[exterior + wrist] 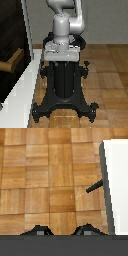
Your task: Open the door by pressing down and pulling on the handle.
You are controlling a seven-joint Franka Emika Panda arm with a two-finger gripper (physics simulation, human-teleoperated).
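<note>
The door [11, 35] is a tall dark panel at the exterior view's left, set in a white frame [29, 30]. The tan handle [11, 63] projects from the panel low down. The arm rises above its pedestal and leaves the picture's top; my gripper's wide white hand shows in front of the pedestal's top. In the wrist view my gripper [61, 232] shows only as two dark fingertips [37, 231] set wide apart, open and empty, over wooden floor. The white frame [116, 178] lies off to one side of it, with a short dark bar [95, 186] sticking out; I cannot tell if that bar is the handle.
The black robot pedestal [64, 85] with its spread feet stands on the wooden floor [107, 75], close to the door frame's white base [22, 95]. A grey wall [107, 20] is behind.
</note>
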